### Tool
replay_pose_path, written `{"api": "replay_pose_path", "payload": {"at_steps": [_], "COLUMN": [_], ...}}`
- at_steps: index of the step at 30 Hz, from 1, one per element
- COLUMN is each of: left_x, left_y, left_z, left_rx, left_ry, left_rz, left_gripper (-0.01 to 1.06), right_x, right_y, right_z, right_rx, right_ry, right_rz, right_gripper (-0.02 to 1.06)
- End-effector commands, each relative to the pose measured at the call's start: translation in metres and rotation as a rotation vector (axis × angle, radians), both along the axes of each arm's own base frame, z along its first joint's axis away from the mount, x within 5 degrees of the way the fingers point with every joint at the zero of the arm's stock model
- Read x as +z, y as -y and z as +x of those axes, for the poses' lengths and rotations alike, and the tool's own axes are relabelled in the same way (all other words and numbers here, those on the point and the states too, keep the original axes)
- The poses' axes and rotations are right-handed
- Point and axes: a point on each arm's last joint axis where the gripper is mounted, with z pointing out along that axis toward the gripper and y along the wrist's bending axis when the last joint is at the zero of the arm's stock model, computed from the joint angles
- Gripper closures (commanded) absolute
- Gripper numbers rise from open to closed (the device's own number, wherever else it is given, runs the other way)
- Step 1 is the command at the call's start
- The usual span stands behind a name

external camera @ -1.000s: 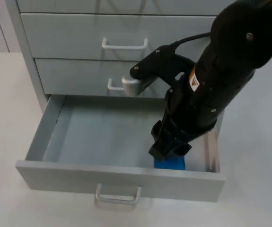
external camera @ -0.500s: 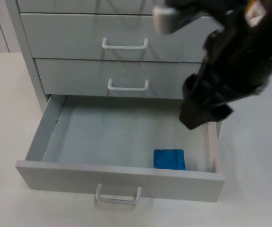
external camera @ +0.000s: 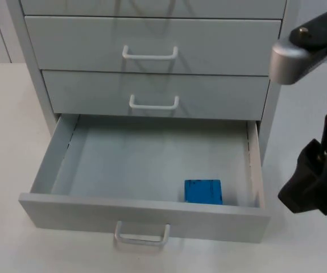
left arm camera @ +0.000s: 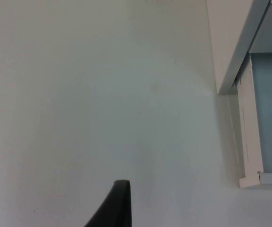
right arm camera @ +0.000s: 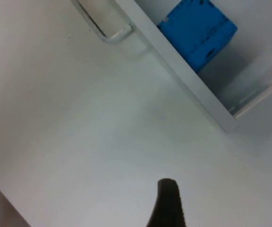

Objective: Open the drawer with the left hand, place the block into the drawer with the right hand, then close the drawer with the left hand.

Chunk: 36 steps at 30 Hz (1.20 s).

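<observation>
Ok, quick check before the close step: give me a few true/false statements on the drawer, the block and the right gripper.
1. The bottom drawer is open. True.
2. The blue block lies on the table beside the cabinet. False: it sits inside the drawer, near its front right corner.
3. The right gripper hangs over the table to the right of the drawer. True.
4. The right gripper holds the block. False: the block lies apart from it.

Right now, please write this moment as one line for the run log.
drawer: open | block: inside drawer, front right | right end effector: beside drawer, over table | left end effector: waiting | next: close drawer
</observation>
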Motion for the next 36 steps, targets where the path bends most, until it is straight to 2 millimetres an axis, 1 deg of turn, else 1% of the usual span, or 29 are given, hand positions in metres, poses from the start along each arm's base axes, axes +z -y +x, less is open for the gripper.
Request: {"api": "replay_pose_path", "payload": {"at_steps": [1,4,8,10,12,13,14,15,17,18,22,23,25,26,27,28,30,32,36], "left_x": [0.0,0.0,0.0,0.0,0.0,0.0,0.0,0.0,0.0,0.0,0.0,0.0,0.0,0.0,0.0,0.0,0.0,0.0,0.0], "left_y": [0.002,0.002,0.002,0.002,0.002,0.002,0.002,0.002,0.002,0.002,0.002,0.002,0.002,0.002,0.002,0.002,0.002,0.002,0.002], "left_z": [-0.001,-0.001,-0.001,-0.001,-0.001,-0.001,-0.001,-0.001,-0.001,-0.001,-0.001,-0.001,-0.001,-0.001,-0.001,-0.001,-0.001,-0.001,-0.001], "left_rx": [0.001,0.001,0.001,0.0,0.0,0.0,0.0,0.0,0.001,0.001,0.001,0.001,0.001,0.001,0.001,0.001,0.001,0.001,0.001], "left_ry": [0.007,0.007,0.007,0.007,0.007,0.007,0.007,0.007,0.007,0.007,0.007,0.007,0.007,0.007,0.007,0.007,0.007,0.007,0.007], "left_rz": [-0.023,-0.023,-0.023,-0.021,-0.021,-0.021,-0.021,-0.021,-0.023,-0.023,-0.023,-0.023,-0.023,-0.023,-0.023,-0.023,-0.023,-0.023,-0.023], "left_gripper": [0.0,0.0,0.0,0.0,0.0,0.0,0.0,0.0,0.0,0.0,0.0,0.0,0.0,0.0,0.0,0.0,0.0,0.0,0.0], "right_x": [0.001,0.001,0.0,-0.002,-0.004,-0.004,-0.006,-0.007,-0.008,-0.008,-0.009,-0.009,-0.01,-0.008,-0.008,-0.008,-0.007,-0.007,-0.006], "right_y": [0.0,0.0,0.002,0.009,0.021,0.021,0.037,0.047,0.075,0.075,0.132,0.132,0.156,0.172,0.177,0.177,0.184,0.185,0.184], "right_z": [-0.001,-0.001,-0.003,0.001,0.009,0.009,0.02,0.025,0.038,0.038,0.051,0.051,0.051,0.05,0.049,0.049,0.046,0.044,0.044], "right_rx": [0.006,-0.001,-0.067,-0.125,-0.206,-0.206,-0.298,-0.35,-0.48,-0.48,-0.739,-0.739,-0.84,-0.906,-0.924,-0.924,-0.938,-0.927,-0.918], "right_ry": [0.011,0.01,-0.03,-0.054,-0.051,-0.051,-0.048,-0.054,-0.078,-0.078,-0.144,-0.144,-0.169,-0.178,-0.185,-0.185,-0.19,-0.204,-0.193], "right_rz": [0.009,0.006,0.006,-0.004,-0.015,-0.015,-0.025,-0.025,-0.038,-0.038,-0.051,-0.051,-0.057,-0.058,-0.064,-0.064,-0.09,-0.126,-0.118], "right_gripper": [0.44,0.44,0.44,0.44,0.44,0.44,0.44,0.44,0.44,0.44,0.44,0.44,0.44,0.44,0.44,0.44,0.44,0.44,0.44]}}
